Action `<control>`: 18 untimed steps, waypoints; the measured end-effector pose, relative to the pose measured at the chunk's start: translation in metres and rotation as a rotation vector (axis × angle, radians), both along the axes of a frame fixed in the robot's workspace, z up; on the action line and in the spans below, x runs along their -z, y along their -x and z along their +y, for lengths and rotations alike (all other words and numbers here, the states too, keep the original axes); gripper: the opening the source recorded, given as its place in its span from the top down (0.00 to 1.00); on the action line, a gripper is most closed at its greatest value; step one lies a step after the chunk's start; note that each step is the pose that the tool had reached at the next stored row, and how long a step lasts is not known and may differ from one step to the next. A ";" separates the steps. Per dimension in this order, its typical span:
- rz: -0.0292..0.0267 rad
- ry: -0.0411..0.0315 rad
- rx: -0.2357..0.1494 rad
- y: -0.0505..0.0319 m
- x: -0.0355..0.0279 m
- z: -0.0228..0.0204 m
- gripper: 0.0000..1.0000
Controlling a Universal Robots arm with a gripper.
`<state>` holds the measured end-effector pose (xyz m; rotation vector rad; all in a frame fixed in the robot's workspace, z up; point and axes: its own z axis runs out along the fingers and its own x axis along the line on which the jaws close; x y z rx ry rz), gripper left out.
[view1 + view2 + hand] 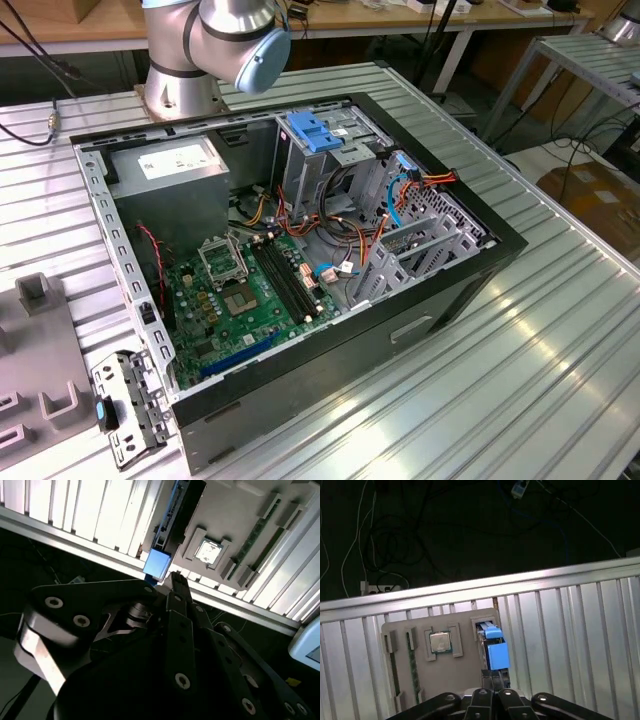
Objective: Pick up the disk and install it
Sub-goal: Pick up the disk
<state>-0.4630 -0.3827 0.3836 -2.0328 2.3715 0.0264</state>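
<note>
The disk [491, 639] stands on edge in a slot of a grey fixture plate [465, 672], with a blue carrier rail [497, 654] on its near end. In the second wrist view the disk [169, 522] runs away from its blue rail end [157, 564]. My gripper [495, 679] hangs above that blue end, and its fingertips [176, 578] are together with nothing between them. It is not touching the disk. The open computer case [470, 270] lies on the table in the exterior view, with its drive cage [335, 165] at the back.
The fixture plate also holds a processor chip [440, 641] and memory sticks [410, 655]. In the case are a grey power supply [175, 170], a green motherboard [250, 290], loose cables [400, 190] and a blue latch [315, 130] on the cage. A metal bracket [125, 405] lies beside the case.
</note>
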 end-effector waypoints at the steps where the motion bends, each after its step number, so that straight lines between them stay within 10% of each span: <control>1: 0.0000 0.0000 0.000 0.0000 0.0000 0.0000 0.89; 5: 0.0000 0.0000 0.000 0.0000 0.0000 0.0000 0.89; 12: -0.0011 0.0000 -0.003 -0.0001 0.0010 0.0001 0.58; 18: -0.0021 -0.0002 -0.062 0.0000 0.0121 0.0004 0.58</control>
